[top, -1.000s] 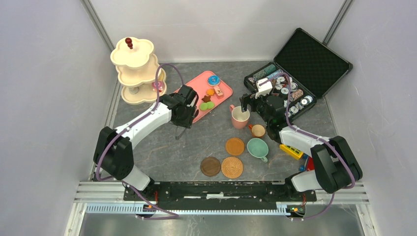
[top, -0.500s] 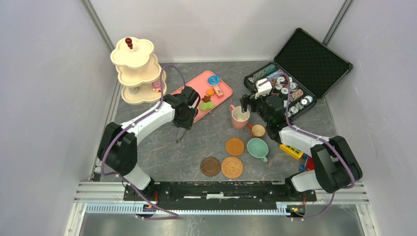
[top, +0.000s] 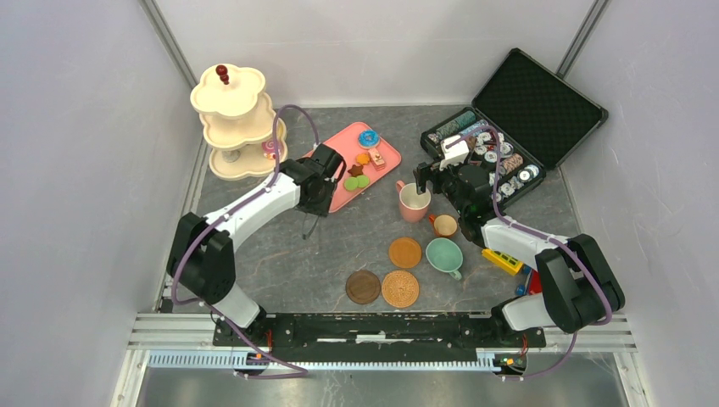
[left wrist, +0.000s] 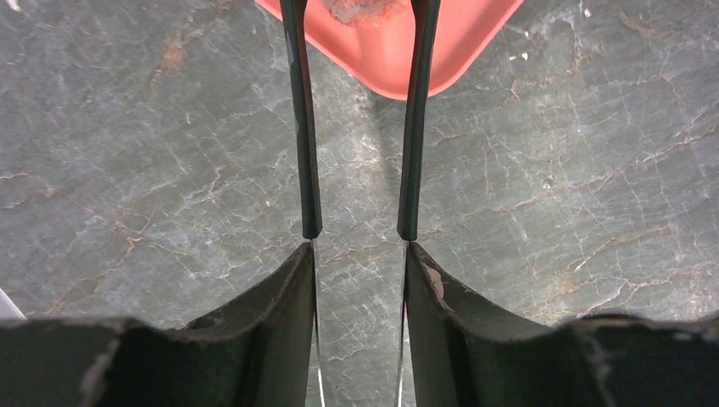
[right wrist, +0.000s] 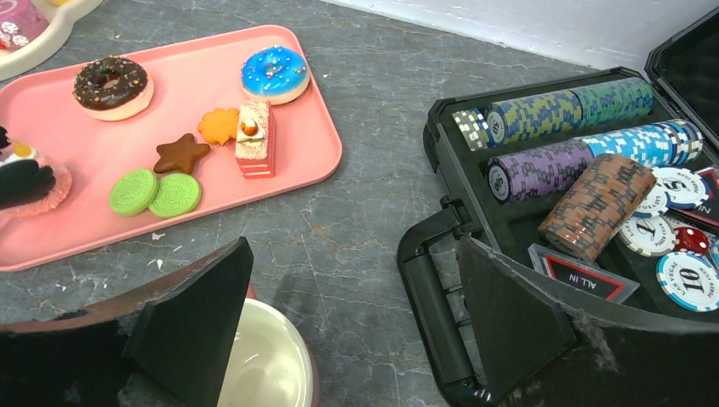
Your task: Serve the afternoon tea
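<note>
My left gripper (left wrist: 356, 246) is shut on thin black tongs (left wrist: 303, 127). The tongs reach over the near corner of the pink tray (left wrist: 381, 59), and their tips sit at a pink cupcake (right wrist: 34, 182). The tray (top: 335, 144) holds donuts (right wrist: 274, 73), green cookies (right wrist: 155, 193) and a red layered cake (right wrist: 254, 140). My right gripper (right wrist: 352, 254) is open and empty, with its left finger over the pink cup (right wrist: 263, 365). The cream three-tier stand (top: 233, 127) is at the back left, with a pink pastry (top: 270, 149) on its bottom tier.
A teal cup (top: 443, 254), a small brown cup (top: 444, 225) and three brown coasters (top: 404, 252) sit near the front middle. An open black case of poker chips (top: 509, 127) is at the back right, close to my right gripper. A yellow block (top: 504, 261) lies by the right arm.
My left gripper has shifted slightly toward the pink tray with the tongs. The right arm has not moved.
</note>
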Motion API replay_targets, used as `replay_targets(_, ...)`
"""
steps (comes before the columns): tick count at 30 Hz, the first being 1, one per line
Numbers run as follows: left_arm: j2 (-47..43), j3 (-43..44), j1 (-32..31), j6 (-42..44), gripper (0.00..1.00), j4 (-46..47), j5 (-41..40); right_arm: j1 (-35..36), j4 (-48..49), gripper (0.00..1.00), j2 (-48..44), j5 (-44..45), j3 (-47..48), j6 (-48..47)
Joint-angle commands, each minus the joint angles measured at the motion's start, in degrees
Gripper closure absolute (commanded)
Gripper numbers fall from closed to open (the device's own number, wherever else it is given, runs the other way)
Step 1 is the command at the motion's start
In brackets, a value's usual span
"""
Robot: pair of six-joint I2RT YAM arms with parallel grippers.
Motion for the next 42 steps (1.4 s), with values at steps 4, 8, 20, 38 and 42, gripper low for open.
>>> replay_targets(4,-4.0,3.9,-0.3,0.6,0.76,2.0,-3.5,0.1,1.1,0.02,0.2,-0.1,1.3,-0.2)
replay_targets(8,-4.7,4.0,-0.3,0.5,0.79,2.1,-5.4,0.1,1.0,0.02,0.2,0.3,1.2,-0.3)
replay_targets(20,-6.6,2.2,6.3,0.1,0.81,3.6,-11.4,0.1,1.0,0.02,0.5,0.3,1.3,-0.4)
replay_targets(38,-5.9,-3.2,28.2,-6.9,0.91,14.6,1.1,0.1,1.1,0.02,1.3,-0.5,1.7,-0.4)
replay_targets(42,-5.2,-3.0,29.3,-8.6,0.91,16.1,-0.2,0.1,1.1,0.02,1.7,-1.1,2.0,-0.2)
